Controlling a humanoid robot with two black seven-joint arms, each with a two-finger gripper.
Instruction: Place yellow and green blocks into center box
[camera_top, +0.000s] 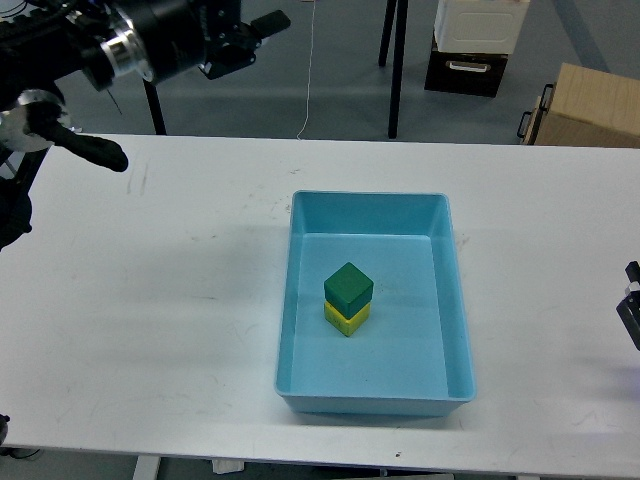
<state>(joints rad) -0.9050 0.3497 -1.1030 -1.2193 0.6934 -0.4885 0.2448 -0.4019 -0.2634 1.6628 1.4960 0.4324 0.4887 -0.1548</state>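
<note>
A white surface (180, 300) fills most of the head view, and the tray (455, 300) is taken here as the landmark. The tray, light blue with low sloping walls, is seen lying flat on the surface, a little right of the middle.

Well up and to the left of the tray, beyond the far edge of the surface, the left arm is seen raised. Its gripper (262, 28) is held over the floor, far from the tray. The jaws are seen dark and partly end-on; whether they are parted or closed cannot be told, and nothing is seen held in them.

At the right edge of the view, level with the tray's near half and well apart from it, only a small dark part of the right gripper (632, 310) is shown. The state of its jaws cannot be told either.

Behind the tray, off the surface, a brown carton (585, 108) is seen at the far right, with stand legs (397, 60) to its left.

Inside the tray, near the middle of its floor, the green block (348, 287) is seen resting on top of the yellow block (346, 320), the two touching and stacked, clear of all four walls.

The task is judged to be complete as far as can be seen: both blocks lie in the tray and neither is gripped. Nothing appears left except, perhaps, bringing the arms to rest.
</note>
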